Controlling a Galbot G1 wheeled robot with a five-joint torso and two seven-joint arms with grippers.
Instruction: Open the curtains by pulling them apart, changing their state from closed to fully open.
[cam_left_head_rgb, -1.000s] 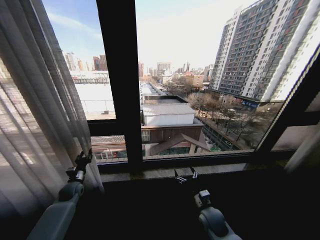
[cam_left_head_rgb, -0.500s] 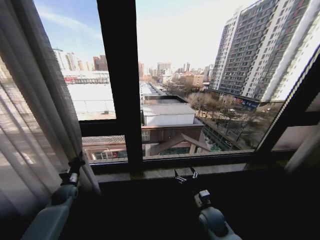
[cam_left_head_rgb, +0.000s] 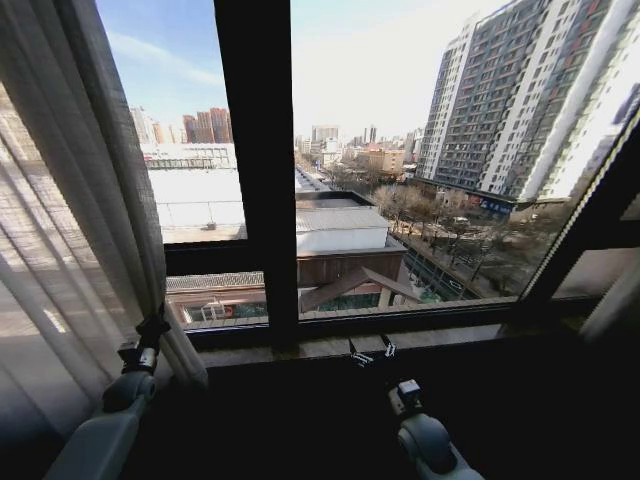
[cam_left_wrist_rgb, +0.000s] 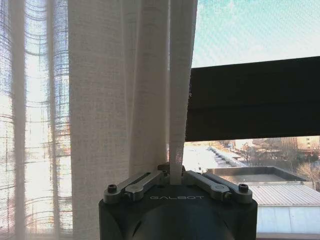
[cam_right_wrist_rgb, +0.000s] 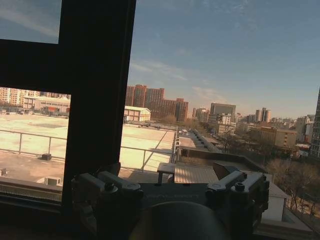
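The left curtain (cam_left_head_rgb: 70, 220) is a sheer white pleated panel, bunched at the left side of the window. My left gripper (cam_left_head_rgb: 153, 322) sits at its lower inner edge, shut on it. In the left wrist view the jaws (cam_left_wrist_rgb: 175, 175) pinch one narrow fold of the curtain (cam_left_wrist_rgb: 100, 100), which hangs straight up from them. My right gripper (cam_left_head_rgb: 370, 350) rests low by the window sill, open and holding nothing. Its spread fingers (cam_right_wrist_rgb: 95, 186) face the glass. A pale strip of fabric (cam_left_head_rgb: 612, 305) shows at the far right edge.
A thick dark vertical window frame bar (cam_left_head_rgb: 255, 150) stands just right of the left gripper, with a horizontal bar (cam_left_head_rgb: 205, 257) crossing behind the curtain's edge. The sill (cam_left_head_rgb: 320, 346) runs below the glass. City buildings lie outside.
My left gripper has drawn the curtain edge leftward, away from the vertical frame bar, baring more glass. The head view has shifted slightly. The right arm has not moved.
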